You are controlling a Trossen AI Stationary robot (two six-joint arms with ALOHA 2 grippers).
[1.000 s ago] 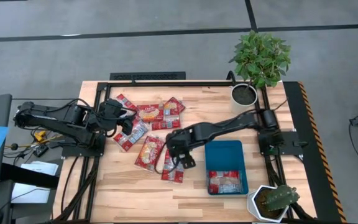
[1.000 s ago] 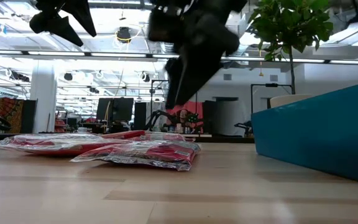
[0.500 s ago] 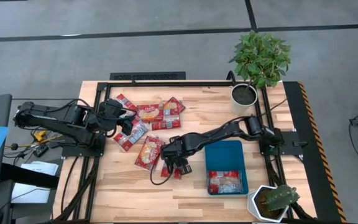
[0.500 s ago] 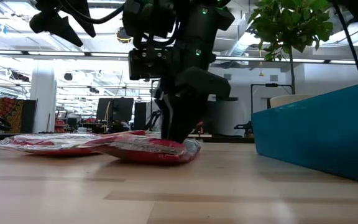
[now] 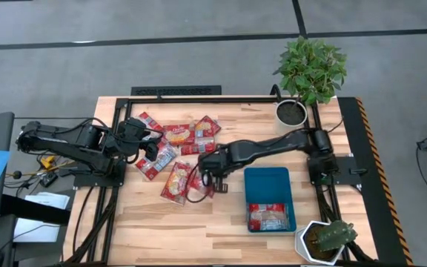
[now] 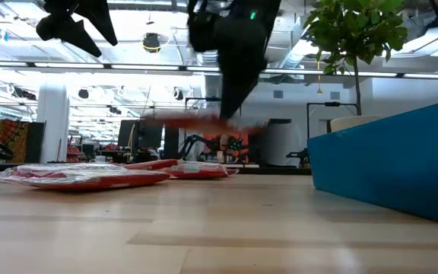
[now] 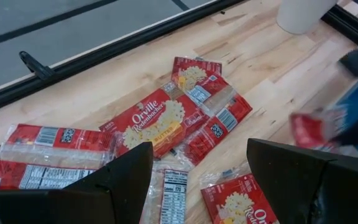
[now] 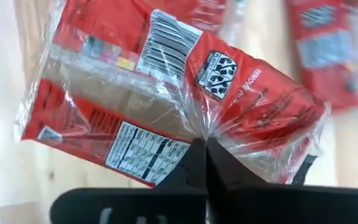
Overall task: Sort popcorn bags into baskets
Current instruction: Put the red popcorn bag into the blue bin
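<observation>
Several red popcorn bags [image 5: 178, 135] lie flat in a loose pile at the table's middle left. My right gripper [image 5: 212, 178] is shut on one popcorn bag [image 8: 160, 87], which it has raised above the table beside the pile [image 6: 204, 122]. The blue basket [image 5: 269, 182] sits to the right of it, with one bag [image 5: 267, 216] lying flat in its near end. My left gripper [image 7: 197, 180] hovers open over the pile's left part [image 5: 153, 144], touching nothing. My right gripper pinches the bag's clear wrapper near its middle between its two shut fingers, and the film puckers there. The fingers come from above, pointing down. The bag is lifted clear of the table and lies roughly level under the fingertips [image 6: 230, 114].
A white pot with a leafy plant [image 5: 293, 111] stands at the far right. A white pot with a cactus [image 5: 325, 241] stands at the near right corner. The basket's blue wall [image 6: 401, 160] rises at the right in the low view. Bare wood lies along the near edge.
My right gripper came down toward the near edge onto a bag beside the pile and shut on it. It then rose and drew back toward the far edge. That bag has left the table and is now lifted clear.
</observation>
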